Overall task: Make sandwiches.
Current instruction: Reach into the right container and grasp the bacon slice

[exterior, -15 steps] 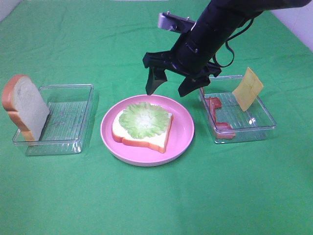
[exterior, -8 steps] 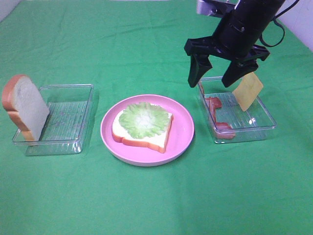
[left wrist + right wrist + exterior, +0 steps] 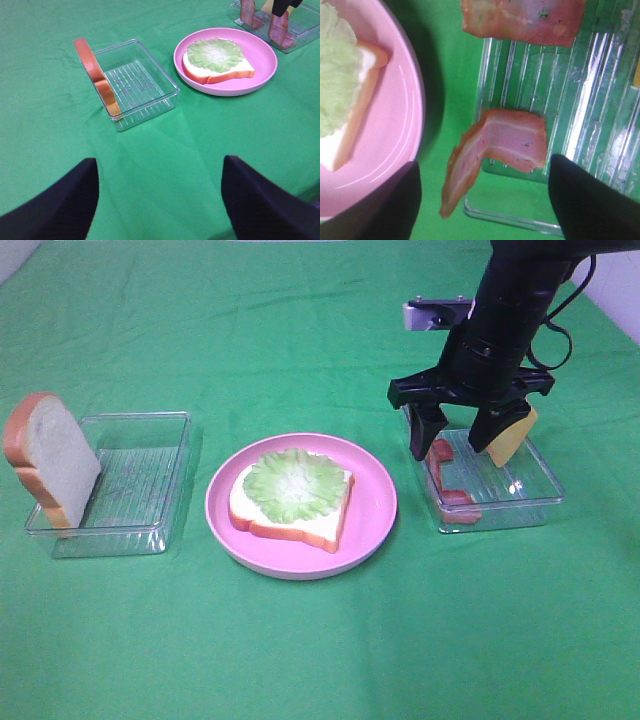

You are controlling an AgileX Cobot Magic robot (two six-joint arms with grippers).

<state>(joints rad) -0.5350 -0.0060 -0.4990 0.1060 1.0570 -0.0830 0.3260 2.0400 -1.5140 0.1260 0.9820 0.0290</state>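
Evidently the black right gripper [image 3: 455, 448] is held wide open over the clear ribbed tray [image 3: 520, 502], jaws straddling a reddish bacon strip [image 3: 505, 140], probably for pinching. The lettuce-topped white bread slice [image 3: 335, 512] lies on the round pink plate [image 3: 375, 510]. The left gripper [image 3: 160, 200] is likewise spread.

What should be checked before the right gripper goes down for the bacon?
1. Right gripper open: ok, jaws spread wide.
2. Bacon strip between its fingers: ok, the wrist view shows it centred, draped over the tray rim.
3. Cheese slice clear of the fingers: cannot tell, one finger overlaps it in the high view.
4. Lettuce flat on bread, on plate: ok.
5. Left gripper out of the way: ok, open, well off.
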